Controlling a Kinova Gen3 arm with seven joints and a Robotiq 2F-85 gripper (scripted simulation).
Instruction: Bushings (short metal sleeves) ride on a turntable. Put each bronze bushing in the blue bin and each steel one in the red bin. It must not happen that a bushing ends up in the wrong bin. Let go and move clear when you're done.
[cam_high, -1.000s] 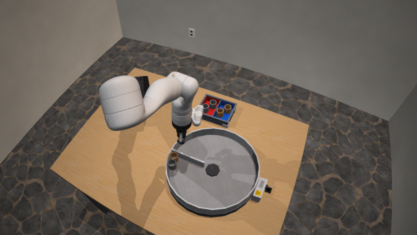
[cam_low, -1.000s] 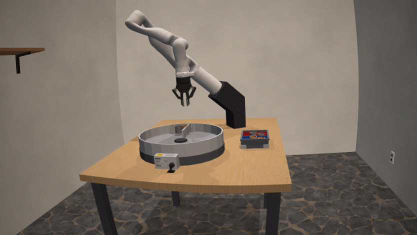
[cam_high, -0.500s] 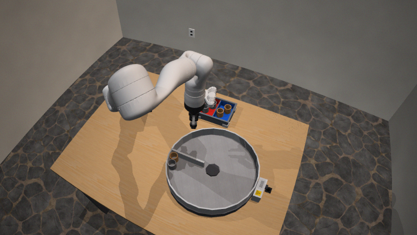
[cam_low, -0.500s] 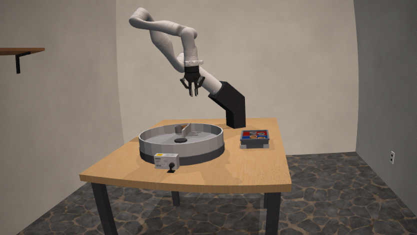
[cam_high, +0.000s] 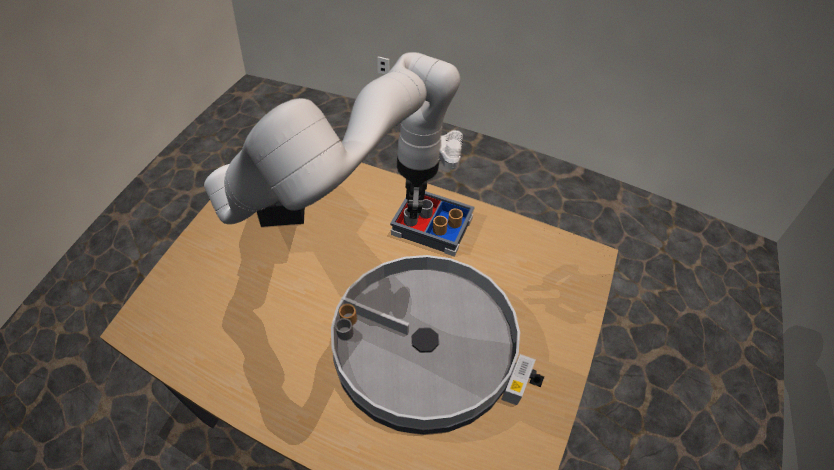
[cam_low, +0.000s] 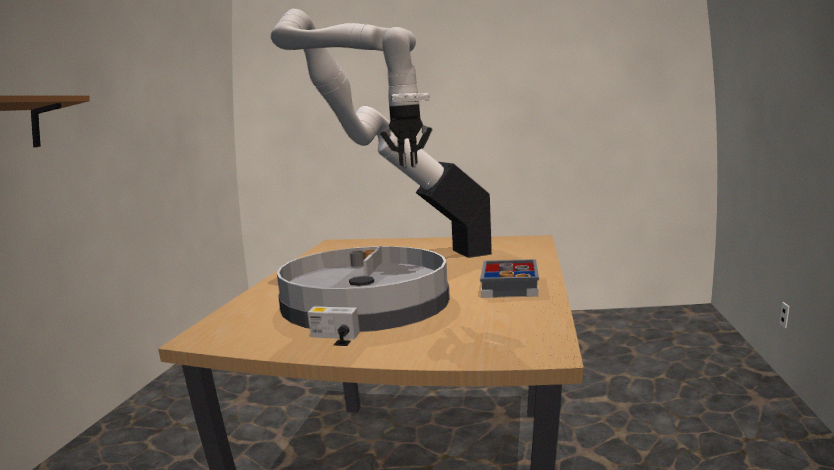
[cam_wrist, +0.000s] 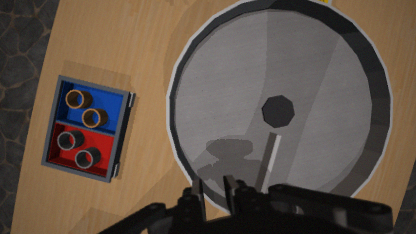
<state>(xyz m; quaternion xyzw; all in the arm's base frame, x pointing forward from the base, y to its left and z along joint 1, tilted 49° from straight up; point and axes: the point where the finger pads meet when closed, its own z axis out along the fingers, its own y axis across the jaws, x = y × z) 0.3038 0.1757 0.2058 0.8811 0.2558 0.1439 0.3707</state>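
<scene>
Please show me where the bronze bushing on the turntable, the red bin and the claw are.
bronze bushing (cam_high: 347, 311): top view, on its rim.
red bin (cam_wrist: 102, 146): wrist view, on its bare red floor.
claw (cam_low: 407, 157): exterior view, midway between the fingertips.

Bin tray (cam_high: 452, 244) behind turntable (cam_high: 507, 303); both on table (cam_high: 192, 291)

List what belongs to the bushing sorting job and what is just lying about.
Job: turntable, bronze bushing and steel bushing riding on it, blue bin, red bin, four binned bushings, empty end effector.
Lying about: wall shelf, wall outlet.
</scene>
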